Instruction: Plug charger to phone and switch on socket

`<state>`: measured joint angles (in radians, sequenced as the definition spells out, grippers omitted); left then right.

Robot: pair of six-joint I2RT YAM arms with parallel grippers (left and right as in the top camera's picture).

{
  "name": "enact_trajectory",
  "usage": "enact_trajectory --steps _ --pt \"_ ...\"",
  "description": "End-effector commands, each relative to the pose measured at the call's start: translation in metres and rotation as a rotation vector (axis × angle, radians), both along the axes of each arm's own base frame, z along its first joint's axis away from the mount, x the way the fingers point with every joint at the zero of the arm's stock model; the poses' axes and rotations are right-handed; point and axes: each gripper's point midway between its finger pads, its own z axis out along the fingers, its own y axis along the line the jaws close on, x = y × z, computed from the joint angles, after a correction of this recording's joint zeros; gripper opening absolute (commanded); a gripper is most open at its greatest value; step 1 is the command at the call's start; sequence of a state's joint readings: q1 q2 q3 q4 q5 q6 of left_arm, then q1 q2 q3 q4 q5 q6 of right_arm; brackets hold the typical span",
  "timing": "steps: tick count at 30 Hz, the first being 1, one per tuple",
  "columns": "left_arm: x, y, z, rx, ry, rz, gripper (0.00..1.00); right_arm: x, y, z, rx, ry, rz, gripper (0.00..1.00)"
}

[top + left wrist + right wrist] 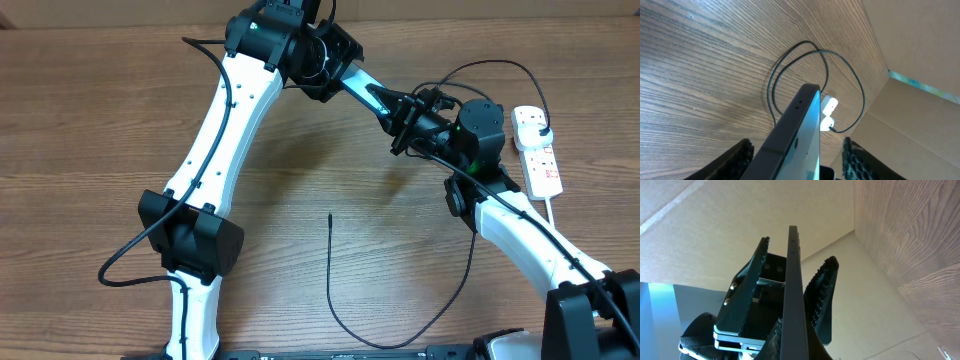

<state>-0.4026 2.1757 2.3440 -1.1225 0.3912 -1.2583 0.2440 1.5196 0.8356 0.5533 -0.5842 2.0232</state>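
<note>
The phone (368,95) hangs in the air between both grippers, seen edge-on in the right wrist view (792,290) and with its pale screen in the left wrist view (800,130). My right gripper (405,118) is shut on one end of it (795,347). My left gripper (348,80) straddles the other end with its fingers spread and a gap on each side (797,145). The charger's black cable lies on the table, its connector tip (330,216) free at the centre. The white socket (538,150) lies at the far right, with a white plug in it (541,124).
The charger cable (340,310) loops along the front edge and up under the right arm. Another loop of it lies beside the socket (775,85). A cardboard wall (920,60) stands behind the table. The socket's white cord (560,225) trails toward the front right.
</note>
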Motion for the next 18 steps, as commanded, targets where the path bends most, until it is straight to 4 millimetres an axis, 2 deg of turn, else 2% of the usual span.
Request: enact_trajectory --steps 1,8,15,18 --pt "-0.0037 -0.0021 0.0151 -0.008 -0.031 -0.003 0.56 0.0007 0.0023 0.0134 0.101 0.063 0.000 0.04" --pt "-0.0061 -0.0068 0.0152 -0.007 -0.032 -0.012 0.53 0.0009 0.0022 0.0221 0.111 0.024 0.001 0.04" --pt "-0.0062 -0.0068 0.0151 -0.007 -0.031 -0.012 0.53 0.0009 0.0022 0.0227 0.112 0.021 0.002 0.04" --pt "-0.0068 -0.0079 0.0152 -0.006 -0.032 -0.014 0.49 0.0009 0.0022 0.0227 0.112 0.021 0.002 0.04"
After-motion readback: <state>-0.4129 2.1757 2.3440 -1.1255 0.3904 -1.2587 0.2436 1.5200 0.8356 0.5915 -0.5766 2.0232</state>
